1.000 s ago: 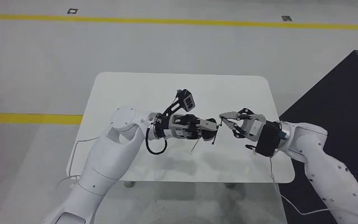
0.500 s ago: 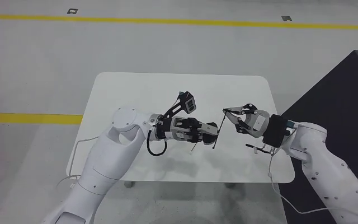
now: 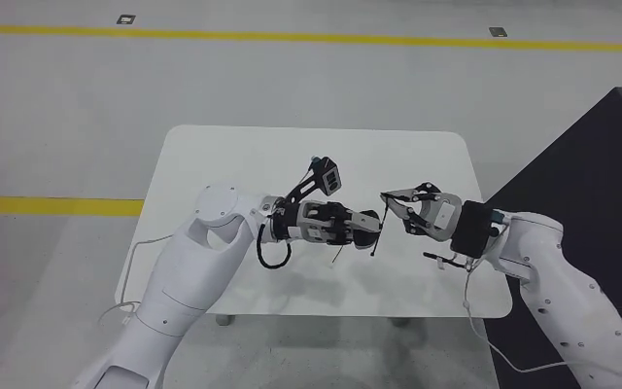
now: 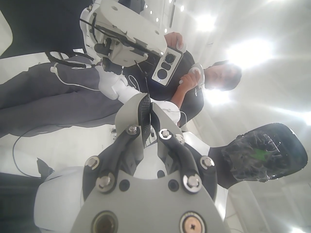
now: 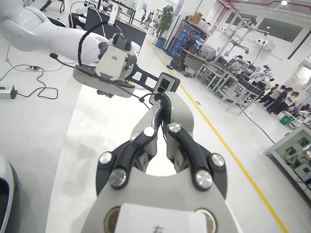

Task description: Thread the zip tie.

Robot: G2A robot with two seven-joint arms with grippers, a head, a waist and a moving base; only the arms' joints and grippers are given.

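A thin black zip tie (image 3: pixel 379 233) hangs slanted above the middle of the white table (image 3: pixel 418 156). My right gripper (image 3: pixel 387 198) is shut on its upper end; in the right wrist view the strand (image 5: pixel 145 97) curls out sideways from the closed tips of that gripper (image 5: pixel 162 97). Just left of it, my left gripper (image 3: pixel 373 223) is shut on the tie lower down. A short length of the strand (image 4: pixel 146 83) sticks out past the left gripper's pinched tips (image 4: pixel 148 98). The two grippers sit close together, almost tip to tip. A loose black tail (image 3: pixel 336 255) dangles under the left hand.
The table's near edge (image 3: pixel 389 313) lies well below both grippers. A dark panel (image 3: pixel 583 165) stands off the table's right side. Bare tabletop stretches behind the grippers toward the far edge.
The right gripper lifted the tie's upper end slightly toward the far side, then eased back a little. The tie now stands steeper. The left gripper stayed almost still.
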